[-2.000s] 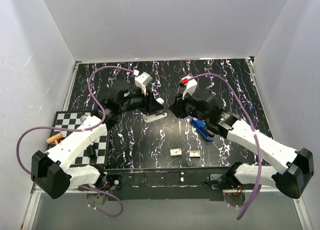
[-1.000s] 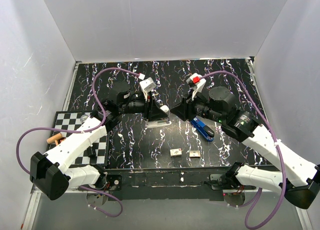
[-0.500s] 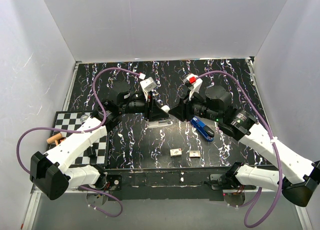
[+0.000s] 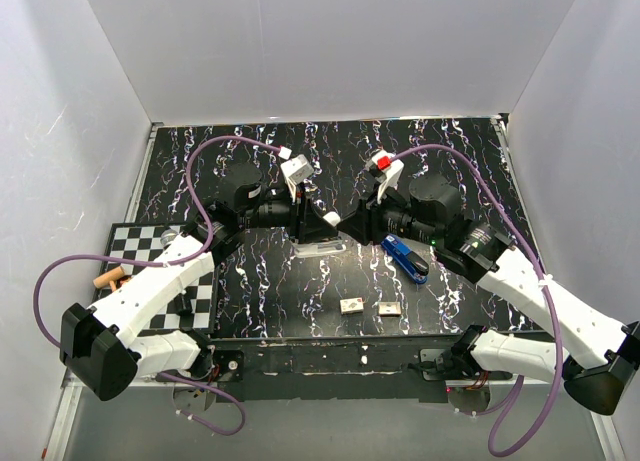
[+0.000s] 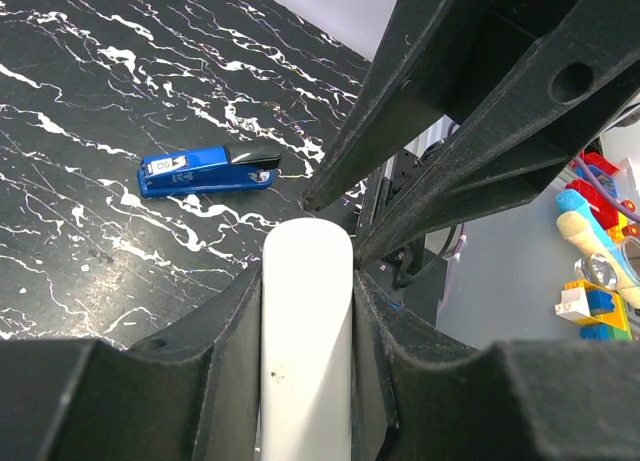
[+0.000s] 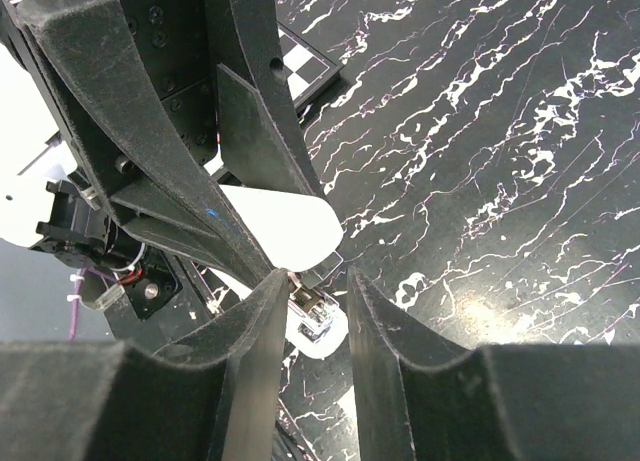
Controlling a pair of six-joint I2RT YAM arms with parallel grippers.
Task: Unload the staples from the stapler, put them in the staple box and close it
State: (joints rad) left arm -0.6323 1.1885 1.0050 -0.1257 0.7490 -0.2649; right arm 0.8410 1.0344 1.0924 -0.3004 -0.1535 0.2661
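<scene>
Keeps the right gripper (image 4: 346,227) about where it was half a second ago. Works over a black, white-veined table (image 4: 450,171) boxed by white walls (image 4: 330,51), checkerboard (image 4: 135,243) at left. Clamps the white stapler (image 5: 306,321) in the left fingers, above mid-table. Sets the right fingers narrowly apart about a metal part (image 6: 308,301) at its tip; cannot tell if gripped. Leaves a blue stapler (image 4: 405,259) lying just right.

Staplers, 2: white stapler (image 4: 318,243), blue stapler (image 4: 405,258). Small staple boxes, 2: left box (image 4: 351,305), right box (image 4: 389,308). Checkered mat (image 4: 135,243), 1; purple cables, 2: left cable (image 4: 186,176), right cable (image 4: 435,147); arms, 2: left arm (image 4: 160,281), right arm (image 4: 540,291).
</scene>
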